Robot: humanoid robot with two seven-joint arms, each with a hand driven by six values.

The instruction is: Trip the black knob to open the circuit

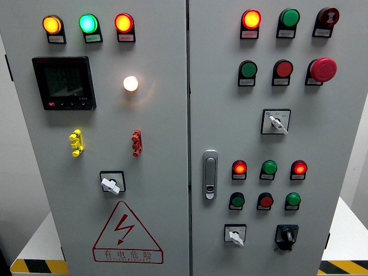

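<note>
A black rotary knob [286, 235] sits at the lower right of the right cabinet door, on a black square plate, its pointer roughly upright. Left of it is a white selector switch [236, 236] turned down to the right. Neither of my hands shows anywhere in the head view.
The grey cabinet has two doors with a silver door handle [210, 174] on the right one. Lit and unlit push buttons, a red emergency stop [323, 69], more white selectors [277, 122] [110, 184], a black meter [64, 83] and a warning triangle [126, 232] cover the panels.
</note>
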